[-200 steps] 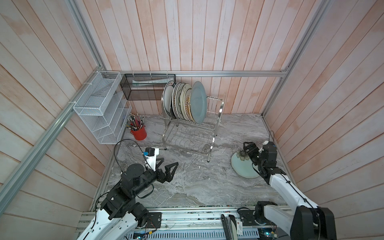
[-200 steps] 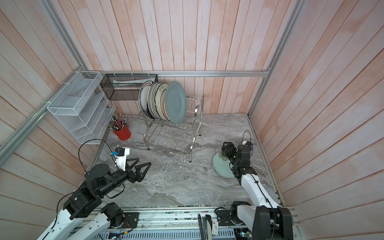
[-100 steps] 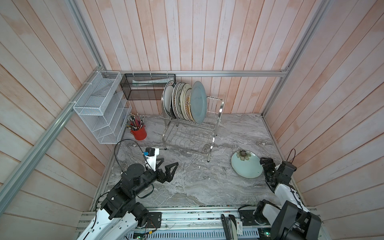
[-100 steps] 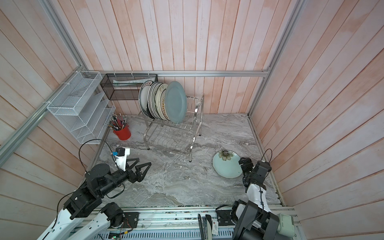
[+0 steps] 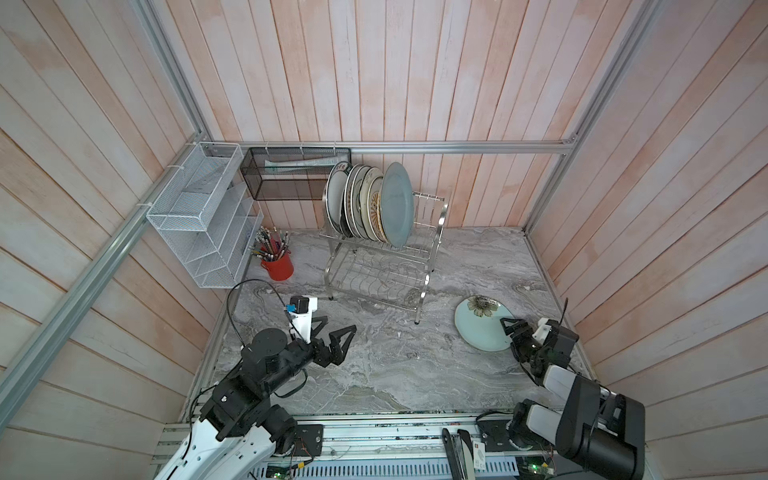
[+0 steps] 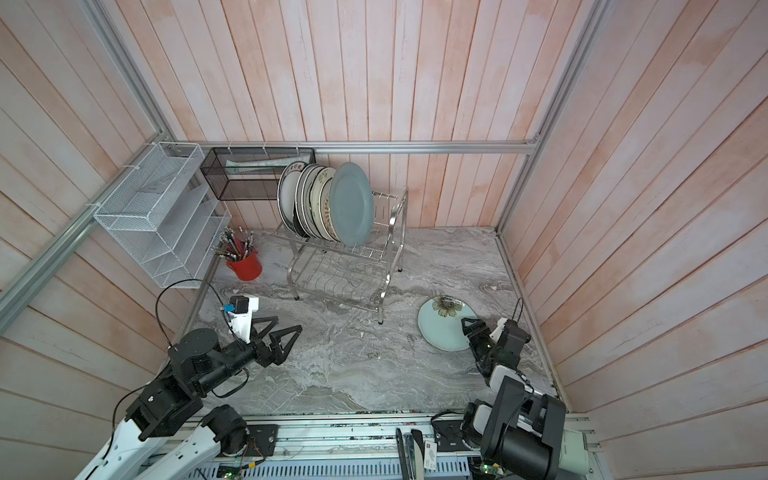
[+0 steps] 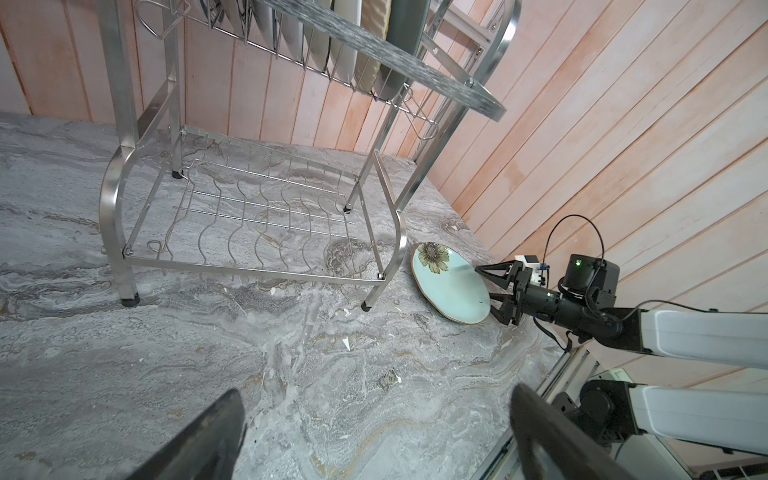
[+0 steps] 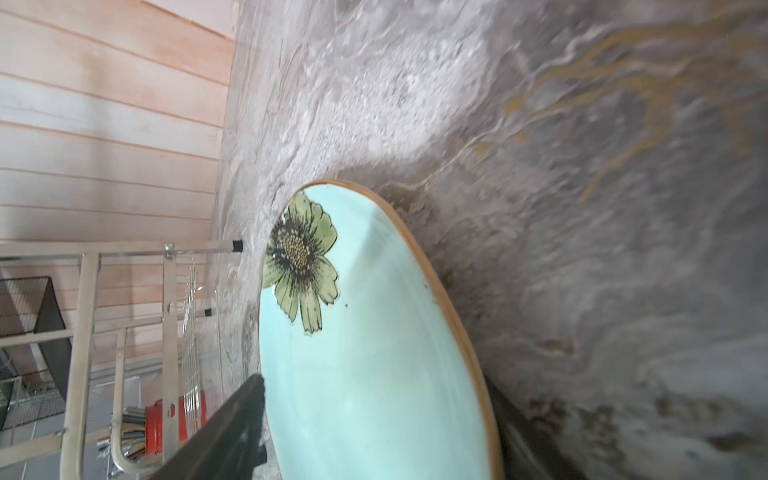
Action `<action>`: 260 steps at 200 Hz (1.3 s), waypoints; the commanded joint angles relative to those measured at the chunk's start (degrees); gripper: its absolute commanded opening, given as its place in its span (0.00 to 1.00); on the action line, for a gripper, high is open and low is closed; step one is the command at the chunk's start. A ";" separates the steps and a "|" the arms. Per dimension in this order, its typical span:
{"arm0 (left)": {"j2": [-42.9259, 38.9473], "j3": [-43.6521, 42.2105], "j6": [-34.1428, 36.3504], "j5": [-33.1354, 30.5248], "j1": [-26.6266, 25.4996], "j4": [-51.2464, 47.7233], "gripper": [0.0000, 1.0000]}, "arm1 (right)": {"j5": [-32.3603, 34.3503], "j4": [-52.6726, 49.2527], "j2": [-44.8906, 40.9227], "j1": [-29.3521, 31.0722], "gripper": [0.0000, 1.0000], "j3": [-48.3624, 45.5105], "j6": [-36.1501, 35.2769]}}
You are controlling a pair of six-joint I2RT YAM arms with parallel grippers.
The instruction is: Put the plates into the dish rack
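Right gripper (image 5: 508,332) sits astride the near rim of the pale teal plate (image 5: 478,332), one finger over the face and one under; can't tell if it's pinching. Plate is on the counter (image 5: 395,365), near the dish rack (image 5: 376,270) front-right foot, not touching. Other plates (image 5: 397,203) stand upright in the top tier. Left gripper (image 5: 338,326) is wide, empty, above the counter.

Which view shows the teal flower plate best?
Right wrist: the teal plate is large in the lower middle, flower and brown rim clear, near edge cropped. Both top views and left wrist show most of it, small.
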 commanded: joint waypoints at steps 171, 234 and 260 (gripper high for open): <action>-2.20 -0.85 0.52 -0.13 0.11 0.26 1.00 | 11.38 13.95 13.83 17.93 0.17 -4.00 25.81; -2.79 -0.82 0.31 -0.75 0.11 0.17 1.00 | 10.87 16.41 10.31 18.24 0.00 -4.27 26.71; -2.87 -1.01 -0.18 -0.75 0.11 0.28 1.00 | 10.08 15.01 3.04 18.23 0.00 -4.09 26.13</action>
